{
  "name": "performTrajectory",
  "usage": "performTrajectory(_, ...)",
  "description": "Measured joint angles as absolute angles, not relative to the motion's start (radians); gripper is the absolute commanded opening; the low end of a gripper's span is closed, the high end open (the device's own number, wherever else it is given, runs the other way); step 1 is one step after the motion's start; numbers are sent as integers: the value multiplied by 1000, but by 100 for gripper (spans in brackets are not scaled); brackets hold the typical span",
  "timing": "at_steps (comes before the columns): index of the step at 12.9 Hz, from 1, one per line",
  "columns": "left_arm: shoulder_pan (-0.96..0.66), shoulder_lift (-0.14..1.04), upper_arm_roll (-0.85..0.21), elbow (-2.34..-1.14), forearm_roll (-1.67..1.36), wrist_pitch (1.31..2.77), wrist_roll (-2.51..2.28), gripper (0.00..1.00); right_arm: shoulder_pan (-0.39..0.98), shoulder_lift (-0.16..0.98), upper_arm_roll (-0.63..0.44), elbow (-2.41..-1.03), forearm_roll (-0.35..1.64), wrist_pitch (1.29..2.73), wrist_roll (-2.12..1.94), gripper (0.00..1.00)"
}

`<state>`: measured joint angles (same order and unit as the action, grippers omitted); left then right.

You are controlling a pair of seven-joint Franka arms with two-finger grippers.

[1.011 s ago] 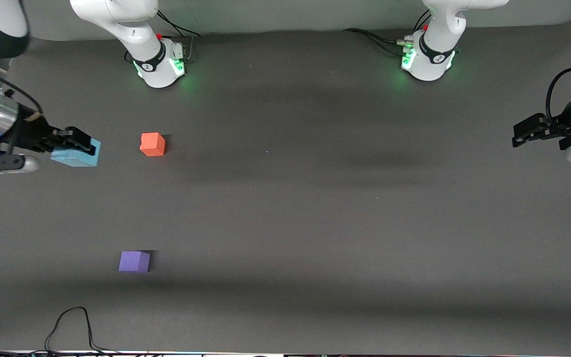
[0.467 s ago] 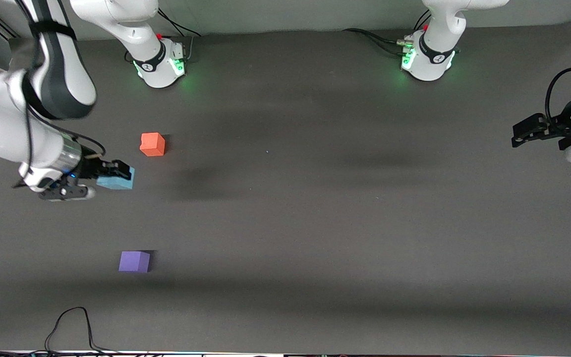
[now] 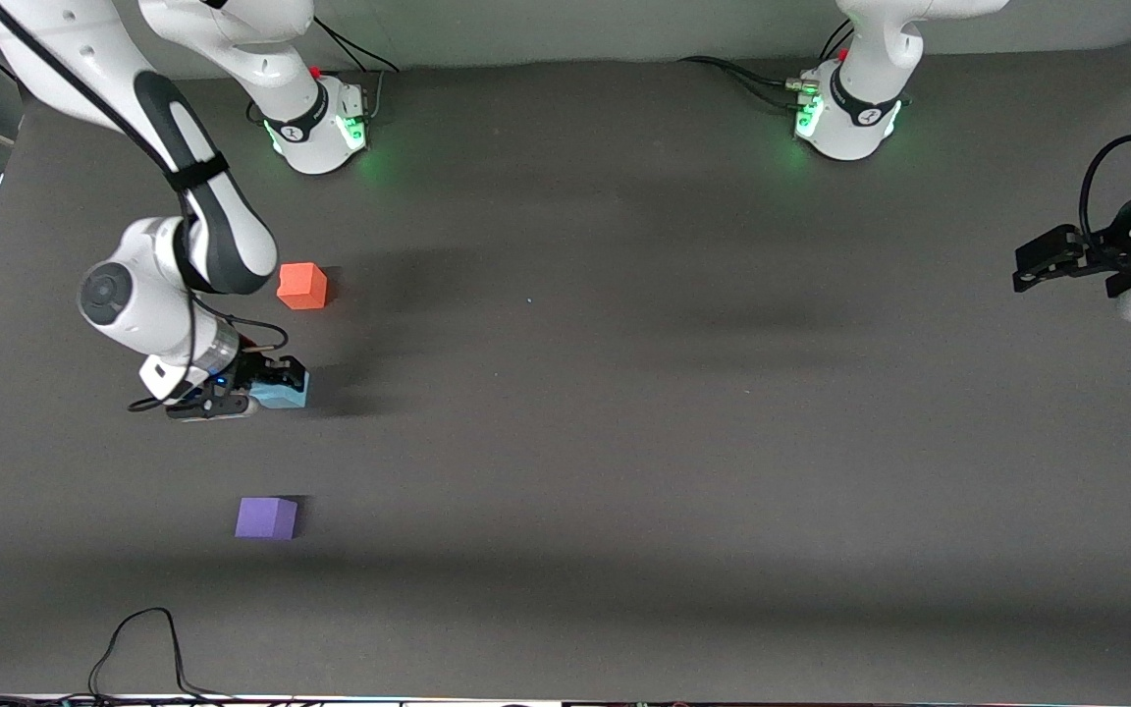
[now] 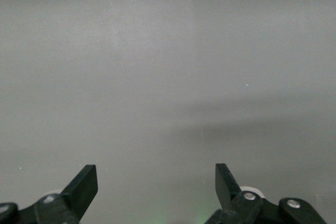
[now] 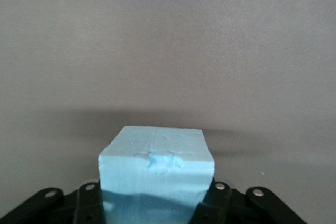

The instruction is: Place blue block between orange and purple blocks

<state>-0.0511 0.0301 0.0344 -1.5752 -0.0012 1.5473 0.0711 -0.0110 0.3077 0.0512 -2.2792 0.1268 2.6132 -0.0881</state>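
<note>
My right gripper is clamped on the blue block, low between the orange block and purple block; release remains. My left gripper waits, wide open.

arms: white shells, dark joint bands | bases: green lights, black cables | hands: black

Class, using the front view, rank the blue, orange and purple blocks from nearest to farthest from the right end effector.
1. Blue block: held in the shut right end effector, between the other two.
2. Orange block: farther from the front camera, toward the bases.
3. Purple block: nearer the front camera, slightly farther away than the orange.
</note>
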Motion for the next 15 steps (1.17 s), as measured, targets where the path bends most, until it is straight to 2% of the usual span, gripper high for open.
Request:
performTrajectory(4,-52,30,34,-1575,-1,1547,71,100,-11,383,51,-2277,127,2705,-90,20)
performTrajectory(5,-52,30,34,-1575,-1,1547,71,100,-11,389,51,-2277,127,2719,-90,28)
performTrajectory(6,-52,31,34,-1575,-1,1547,71,100,-11,397,51,-2277,127,2733,-90,56)
performTrajectory(7,-52,31,34,-1575,-1,1547,71,100,-11,402,51,-2277,127,2737,-90,99)
performTrajectory(11,-52,32,34,-1575,-1,1547,71,100,-11,380,51,-2263,127,2692,-93,100)
performTrajectory(13,-52,32,34,-1576,-1,1547,71,100,-10,295,51,-2234,127,2555,-95,100)
performTrajectory(15,-52,32,34,-1576,-1,1548,71,100,-10,156,52,-2196,127,2372,-96,100)
